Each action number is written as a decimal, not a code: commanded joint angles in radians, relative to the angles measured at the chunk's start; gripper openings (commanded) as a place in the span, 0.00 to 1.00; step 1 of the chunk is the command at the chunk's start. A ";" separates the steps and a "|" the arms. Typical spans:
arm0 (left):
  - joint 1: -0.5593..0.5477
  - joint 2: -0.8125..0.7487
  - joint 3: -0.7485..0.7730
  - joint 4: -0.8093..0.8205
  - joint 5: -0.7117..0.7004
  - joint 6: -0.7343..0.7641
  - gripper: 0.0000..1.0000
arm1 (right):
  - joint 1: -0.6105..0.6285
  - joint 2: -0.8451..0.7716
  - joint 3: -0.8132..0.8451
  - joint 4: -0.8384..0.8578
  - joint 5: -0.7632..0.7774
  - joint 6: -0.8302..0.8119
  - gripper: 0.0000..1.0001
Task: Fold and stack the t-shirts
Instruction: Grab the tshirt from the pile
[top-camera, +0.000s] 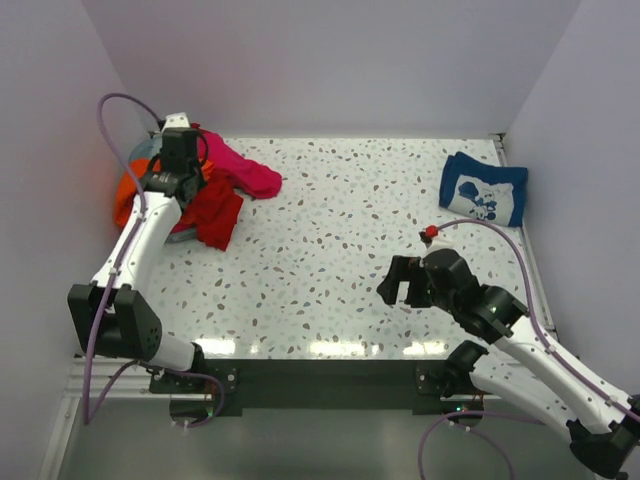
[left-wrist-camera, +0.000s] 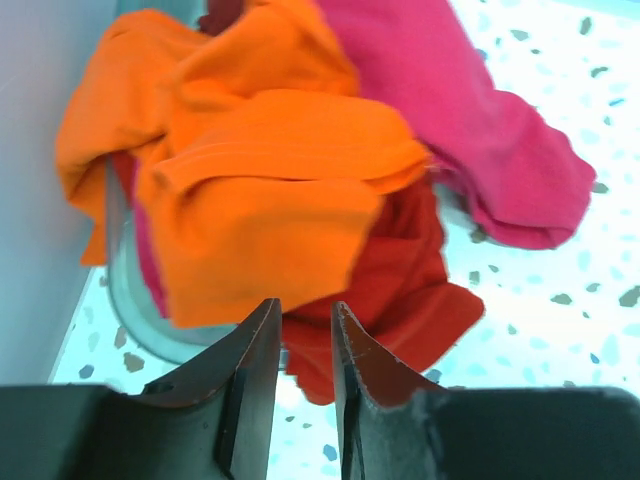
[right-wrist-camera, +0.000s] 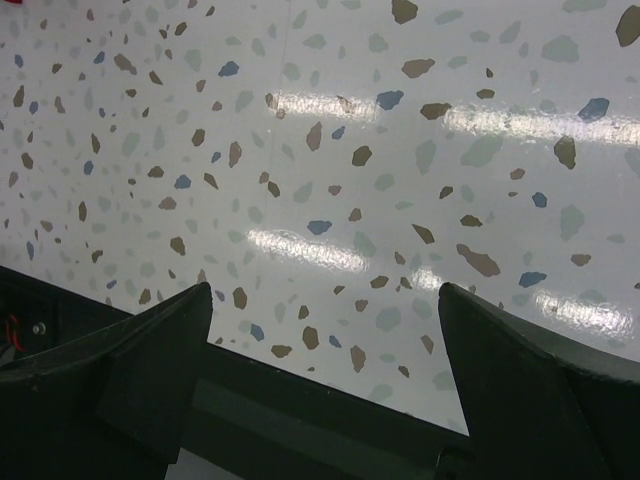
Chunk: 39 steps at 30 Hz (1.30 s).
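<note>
My left arm reaches out to the far left corner, its left gripper (left-wrist-camera: 305, 335) hanging over the heap; my right arm sits bent, low over the bare surface (top-camera: 330, 230). I count four shirts: one orange (left-wrist-camera: 260, 170), one pink (left-wrist-camera: 470, 120) and one red (left-wrist-camera: 410, 280), tangled together in that corner, and one navy (top-camera: 483, 188) folded at the far right, well apart. The left jaws are drawn to a narrow slit, gripping nothing I can see. The right gripper (right-wrist-camera: 325, 290) gapes wide, empty.
</note>
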<state>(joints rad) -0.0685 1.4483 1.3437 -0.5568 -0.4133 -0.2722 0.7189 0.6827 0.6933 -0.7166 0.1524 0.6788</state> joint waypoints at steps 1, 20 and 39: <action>-0.063 0.049 0.086 -0.028 -0.139 0.028 0.32 | 0.002 -0.002 -0.006 0.045 -0.030 0.022 0.99; -0.142 0.256 0.118 0.006 -0.373 0.090 0.61 | 0.002 -0.020 -0.003 0.016 -0.005 0.022 0.99; -0.143 0.267 0.245 -0.087 -0.533 0.051 0.00 | 0.002 -0.002 -0.009 0.019 -0.007 0.015 0.99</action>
<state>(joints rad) -0.2119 1.7458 1.4734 -0.6010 -0.8642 -0.1997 0.7189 0.6819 0.6891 -0.7132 0.1387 0.6926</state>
